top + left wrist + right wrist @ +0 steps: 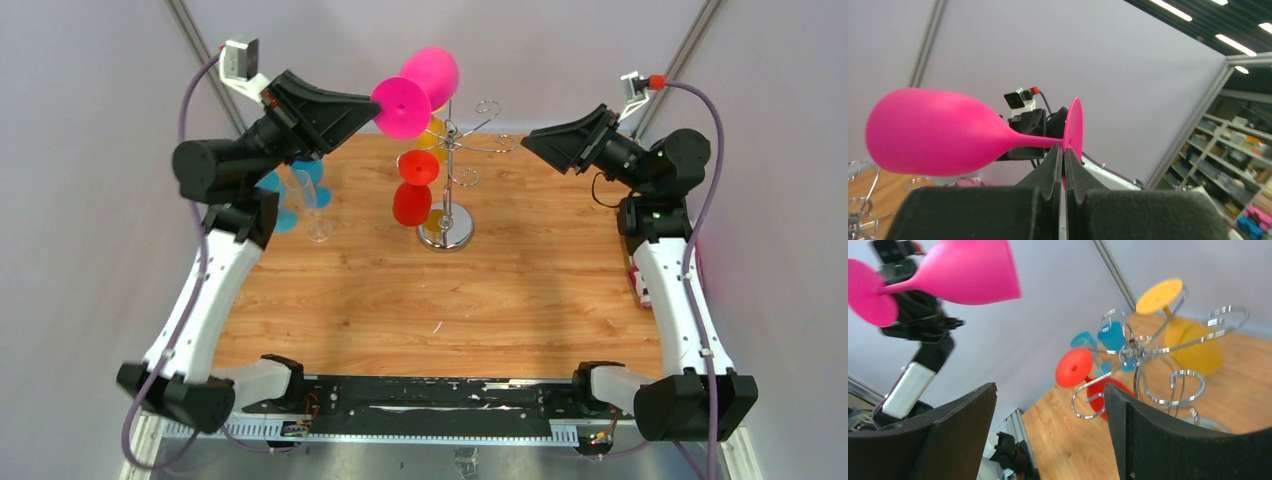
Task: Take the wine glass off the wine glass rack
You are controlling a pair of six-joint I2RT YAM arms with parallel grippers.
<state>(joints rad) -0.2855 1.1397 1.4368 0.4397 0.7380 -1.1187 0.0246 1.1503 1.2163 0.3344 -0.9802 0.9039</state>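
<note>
Left claw (1064, 154) clamps pink wine glass (938, 132) by its foot; stem crosswise, bowl toward far wall.

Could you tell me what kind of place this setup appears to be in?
Probably a robot test cell inside a lab or workshop: a wooden table boxed in by plain grey panels on metal posts, and, in the left wrist view, stocked storage shelves under ceiling strip lights.

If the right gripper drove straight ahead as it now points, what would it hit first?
Likely the rack, at its near curled arm, which is empty; the right gripper is open and aimed there. Depth is hard to judge.
</note>
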